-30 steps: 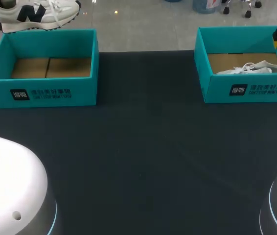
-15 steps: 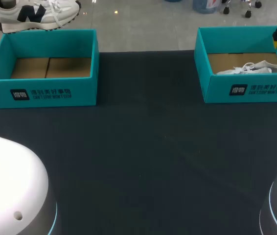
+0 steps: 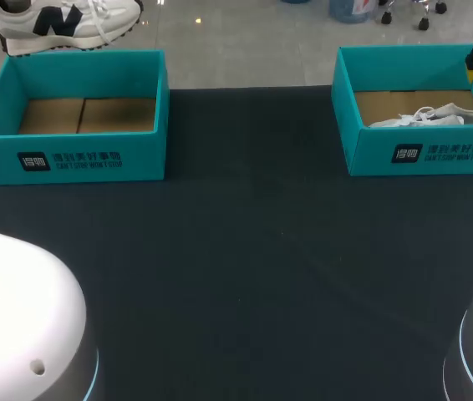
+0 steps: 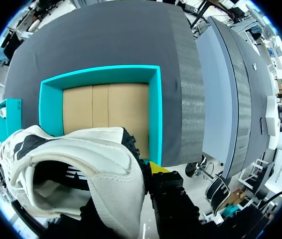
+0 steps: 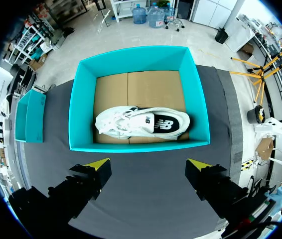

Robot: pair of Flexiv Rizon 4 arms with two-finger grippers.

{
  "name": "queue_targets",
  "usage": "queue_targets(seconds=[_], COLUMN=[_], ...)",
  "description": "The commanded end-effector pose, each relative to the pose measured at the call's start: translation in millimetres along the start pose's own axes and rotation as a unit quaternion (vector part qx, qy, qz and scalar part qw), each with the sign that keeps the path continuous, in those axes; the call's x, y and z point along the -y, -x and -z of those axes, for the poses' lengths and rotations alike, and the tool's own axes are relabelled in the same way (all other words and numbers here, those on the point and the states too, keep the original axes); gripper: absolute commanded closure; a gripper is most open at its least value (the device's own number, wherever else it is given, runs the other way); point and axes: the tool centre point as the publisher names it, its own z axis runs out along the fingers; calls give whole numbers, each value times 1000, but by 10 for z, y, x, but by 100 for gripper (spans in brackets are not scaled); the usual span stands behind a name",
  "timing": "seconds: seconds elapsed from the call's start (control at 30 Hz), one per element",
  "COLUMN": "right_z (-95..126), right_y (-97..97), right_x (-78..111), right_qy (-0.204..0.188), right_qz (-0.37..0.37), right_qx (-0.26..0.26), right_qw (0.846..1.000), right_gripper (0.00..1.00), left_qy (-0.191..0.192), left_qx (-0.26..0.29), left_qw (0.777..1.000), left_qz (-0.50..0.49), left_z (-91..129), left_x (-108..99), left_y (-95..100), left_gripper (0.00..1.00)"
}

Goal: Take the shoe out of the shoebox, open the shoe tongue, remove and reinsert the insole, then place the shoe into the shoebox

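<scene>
Shoe (image 3: pixel 61 25) is hanging above the left box's (image 3: pixel 78 154) far wall, lying lengthwise along it, heel clamped by left gripper (image 4: pixel 140 175); right gripper (image 5: pixel 148 167) is hovering wide open, empty.

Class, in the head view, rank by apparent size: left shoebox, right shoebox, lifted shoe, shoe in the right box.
1. Left shoebox and right shoebox: alike, the right one cut off by the view's edge.
2. Lifted shoe.
3. Shoe in the right box, partly hidden.

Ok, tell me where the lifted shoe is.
In the head view the lifted shoe hangs at the far left, above the back wall of the empty left shoebox, gripped by the left pincer.
</scene>
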Motion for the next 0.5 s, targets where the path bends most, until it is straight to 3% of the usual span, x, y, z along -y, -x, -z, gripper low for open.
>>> queue_targets(seconds=[0.03,0.5], right_z=[1,1], right_y=[1,1], right_x=[-3,-3], right_qy=[0,0], right_qz=[0,0], right_qx=[0,0], right_qw=[1000,1000], right_gripper=[0,0], left_qy=[16,13], left_qx=[-12,-1], left_qw=[1000,999], left_qz=[0,-33], left_z=[104,242], left_x=[336,953], left_y=[118,597], left_gripper=[100,100])
